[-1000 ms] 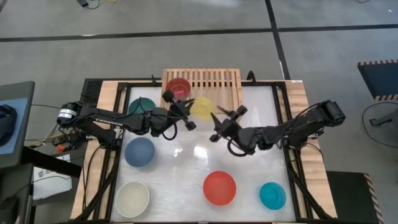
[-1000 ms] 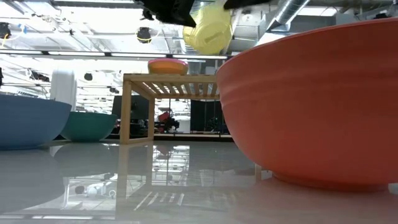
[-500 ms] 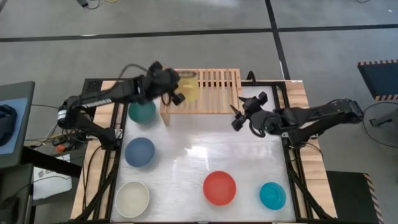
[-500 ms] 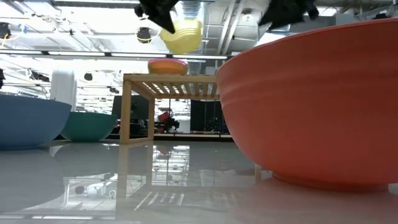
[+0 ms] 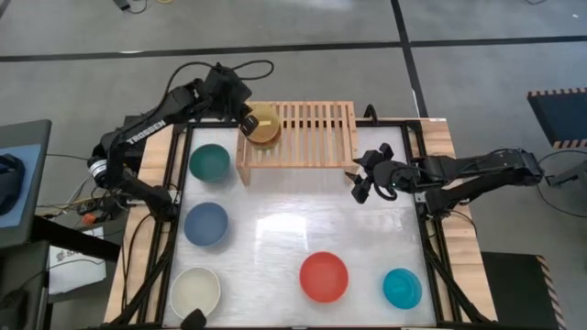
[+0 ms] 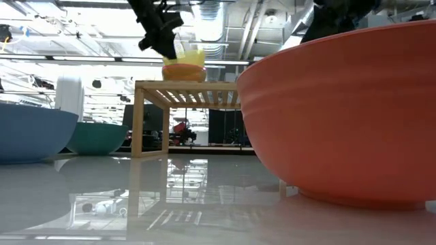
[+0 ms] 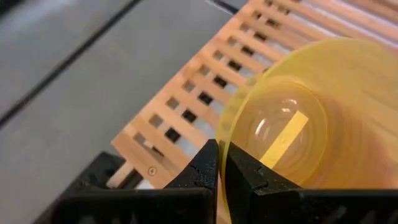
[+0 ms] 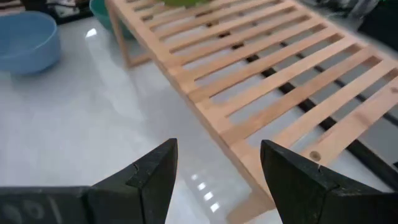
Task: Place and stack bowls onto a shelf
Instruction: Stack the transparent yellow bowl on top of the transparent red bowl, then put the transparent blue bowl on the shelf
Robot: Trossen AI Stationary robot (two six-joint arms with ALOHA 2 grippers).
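Note:
The yellow bowl [image 5: 266,124] is at the left end of the light-wood shelf [image 5: 316,137]. In the low view the yellow bowl [image 6: 187,57] is nested in a pink bowl [image 6: 184,71] that stands on the slatted top [image 6: 204,86]. My left gripper [image 5: 248,116] is shut on the yellow bowl at its left side. My right gripper [image 5: 359,186] is open and empty above the table, just off the shelf's front right corner. In the right wrist view its fingers [image 8: 155,171] stand wide apart beside the shelf [image 8: 261,68]. My left gripper pinches the yellow bowl's rim [image 7: 225,134] on the bowl's left side, one finger inside the bowl and one outside. The fingers [image 7: 205,165] slant down from the far left. The bowl sits upright, its bottom in the pink bowl.
On the table stand a dark teal bowl [image 5: 209,162], a blue bowl [image 5: 205,223], a cream bowl [image 5: 195,291], a red bowl [image 5: 324,276] and a teal bowl [image 5: 402,288]. The red bowl [image 6: 340,116] fills the low view's right half. The shelf's slats to the right of the stack are bare.
My left gripper has carried the yellow bowl from above the table's middle toward the far left, to the shelf's left end, and lowered it into the pink bowl. My right gripper has drawn back from the bowl toward the table's right edge.

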